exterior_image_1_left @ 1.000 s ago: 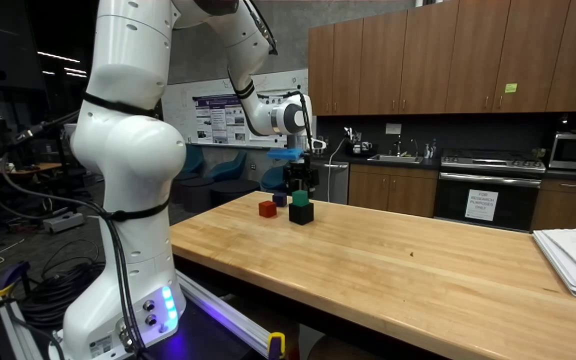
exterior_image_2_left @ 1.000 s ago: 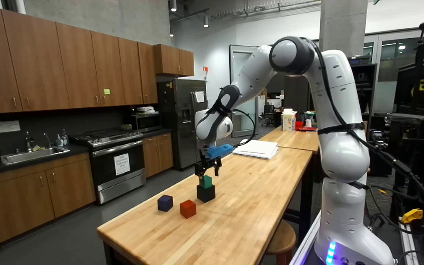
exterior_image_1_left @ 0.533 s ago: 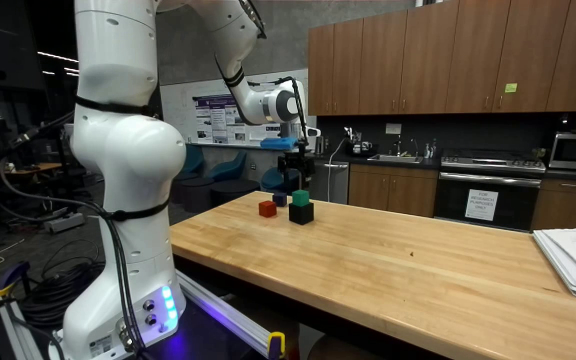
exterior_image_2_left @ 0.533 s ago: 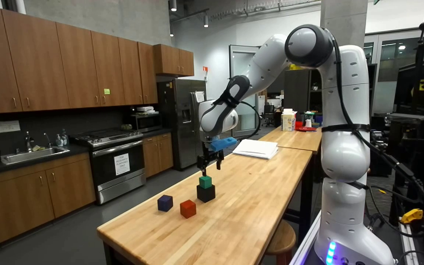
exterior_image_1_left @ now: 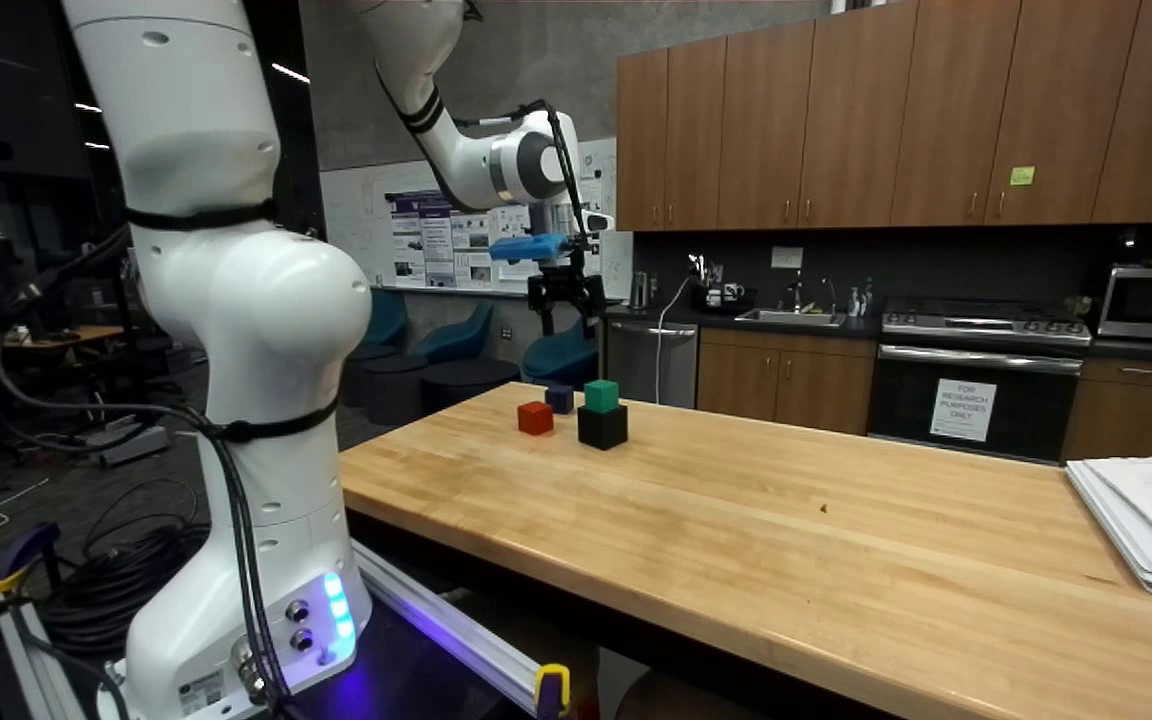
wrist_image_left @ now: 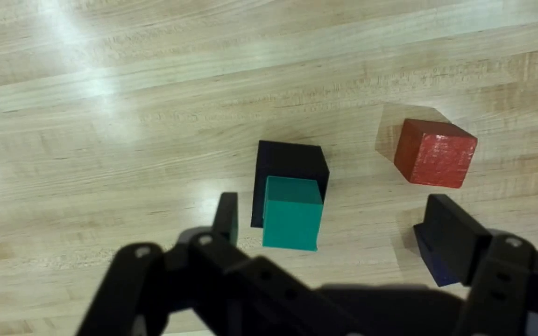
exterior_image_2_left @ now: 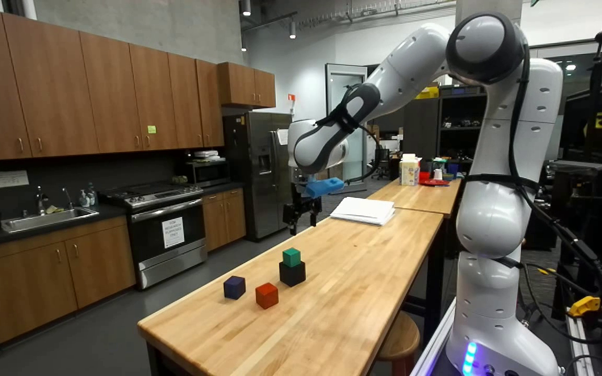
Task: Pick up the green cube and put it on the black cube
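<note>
“Stretching in a row at the back are the brown cupboards [exterior_image_1_left: 856, 130]. What stands in front of them?”

“A long wooden table [exterior_image_1_left: 786, 560], then the white arm [exterior_image_2_left: 497, 151], which bends out over the table. A stack of white papers [exterior_image_2_left: 363, 210] lies further along the top.”

“How is the gripper [exterior_image_2_left: 303, 224]?”

“Wide. In the wrist view its fingers [wrist_image_left: 224, 214] stand well apart, with a gap between them, and in both exterior views it hangs above the cubes, apart from them.”

“And the cubes, biggest first?”

“The black cube [exterior_image_2_left: 292, 275] sits on the table near the edge on the cupboard side. Next come the red cube [exterior_image_2_left: 267, 296] and the dark blue cube [exterior_image_2_left: 234, 288], both near it on the table and apart from each other (a finger hides part of the blue one in the wrist view).”

“So where is the green cube [exterior_image_2_left: 291, 257]?”

“On top of the black cube, resting flat, below the fingers and apart from them. It looks the smallest of the four.”
</note>
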Controlling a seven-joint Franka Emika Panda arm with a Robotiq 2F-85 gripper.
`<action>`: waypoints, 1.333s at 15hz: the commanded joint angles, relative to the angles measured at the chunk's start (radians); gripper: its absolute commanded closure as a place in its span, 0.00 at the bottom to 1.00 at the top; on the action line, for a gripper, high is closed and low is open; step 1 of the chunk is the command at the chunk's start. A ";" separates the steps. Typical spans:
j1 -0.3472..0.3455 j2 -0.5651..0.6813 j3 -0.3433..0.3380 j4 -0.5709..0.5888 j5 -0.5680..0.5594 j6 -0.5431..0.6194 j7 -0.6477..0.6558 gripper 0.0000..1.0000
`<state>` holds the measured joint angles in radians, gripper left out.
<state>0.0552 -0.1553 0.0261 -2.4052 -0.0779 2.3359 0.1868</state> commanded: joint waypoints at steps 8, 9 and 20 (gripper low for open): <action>-0.019 -0.258 0.022 -0.072 -0.014 -0.202 -0.057 0.00; -0.021 -0.277 0.020 -0.072 -0.014 -0.223 -0.068 0.00; -0.055 -0.436 0.030 -0.102 -0.135 -0.433 -0.095 0.00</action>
<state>0.0226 -0.5382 0.0427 -2.4812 -0.1689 1.9438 0.1021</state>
